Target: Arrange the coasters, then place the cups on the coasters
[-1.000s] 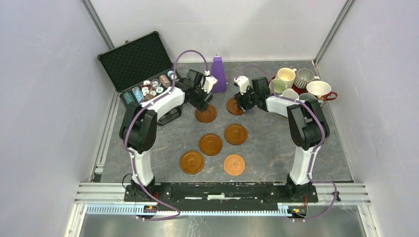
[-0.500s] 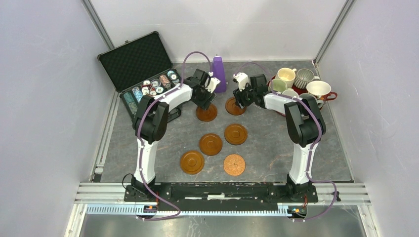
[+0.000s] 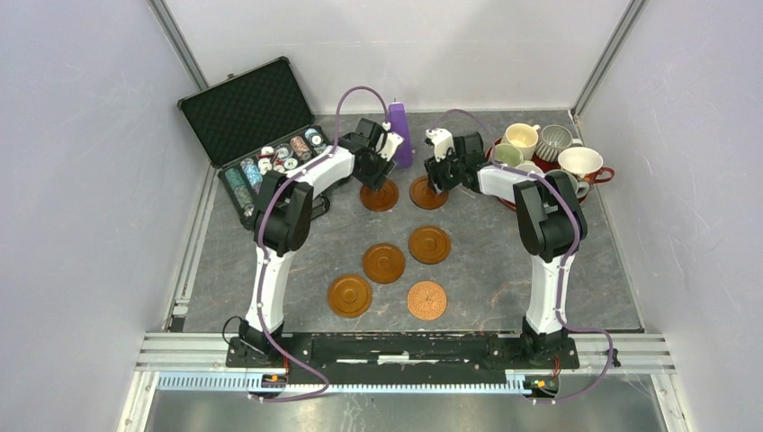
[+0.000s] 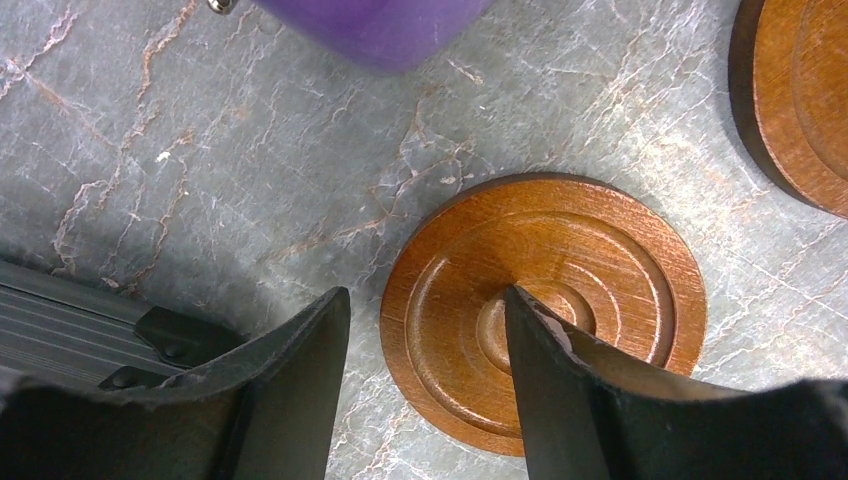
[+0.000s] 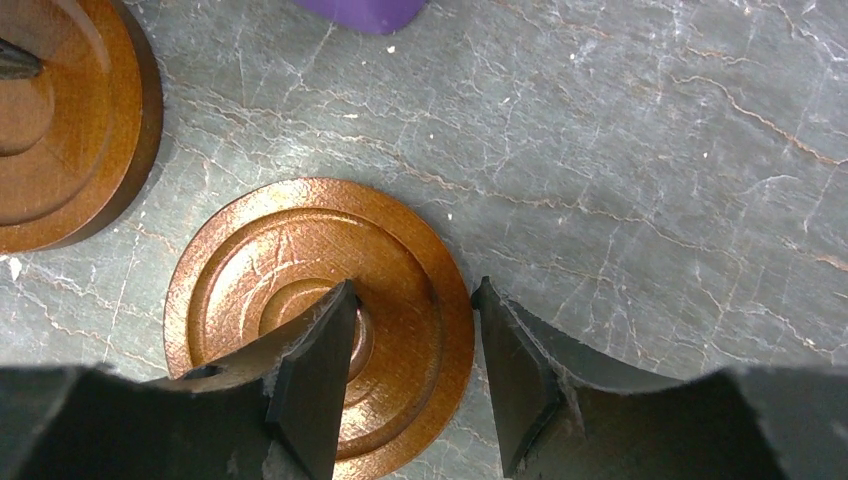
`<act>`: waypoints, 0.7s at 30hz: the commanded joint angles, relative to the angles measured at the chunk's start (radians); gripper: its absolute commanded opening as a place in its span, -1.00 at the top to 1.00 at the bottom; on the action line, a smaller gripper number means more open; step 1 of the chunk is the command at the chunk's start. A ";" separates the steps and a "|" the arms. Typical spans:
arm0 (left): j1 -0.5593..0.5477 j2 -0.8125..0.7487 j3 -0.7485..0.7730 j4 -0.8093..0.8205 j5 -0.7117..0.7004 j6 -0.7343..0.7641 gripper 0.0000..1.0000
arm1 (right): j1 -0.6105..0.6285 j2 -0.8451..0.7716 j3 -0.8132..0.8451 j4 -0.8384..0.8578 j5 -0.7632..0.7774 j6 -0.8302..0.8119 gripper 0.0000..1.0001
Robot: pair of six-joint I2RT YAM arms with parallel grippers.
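Looking down along my left gripper (image 4: pixel 425 295), I find the left coaster (image 4: pixel 600 270) flat on the table (image 4: pixel 200 150), towards the lower right of the left wrist view, so it lies off to the right of the middle of my jaws. One finger (image 4: pixel 290 400) stands outside its left rim, with a thin strip of table showing between. The other finger (image 4: pixel 580 410) is over the centre rings. The jaws stand part way open across that rim, but I cannot tell whether they pinch it.

My right gripper (image 5: pixel 415 285) mirrors this. The right coaster (image 5: pixel 250 270) lies to the lower left, with one finger over its centre and the other just beside its right rim; whether it presses, I cannot tell.

In the top view both coasters sit side by side at the upper middle, just below the purple cone (image 3: pixel 397 126), each arm nearest to its own. They are round, so no long axis matters. The cups (image 3: pixel 522 137) are at the upper right.
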 commanded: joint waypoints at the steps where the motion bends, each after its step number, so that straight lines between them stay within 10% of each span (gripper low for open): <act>1: 0.006 -0.016 0.018 -0.003 0.003 -0.049 -0.33 | 0.004 0.021 0.034 -0.026 0.019 0.006 -0.10; 21: 0.006 -0.545 -0.407 -0.076 0.270 0.041 -0.74 | 0.003 -0.395 -0.161 -0.201 -0.171 -0.171 -0.56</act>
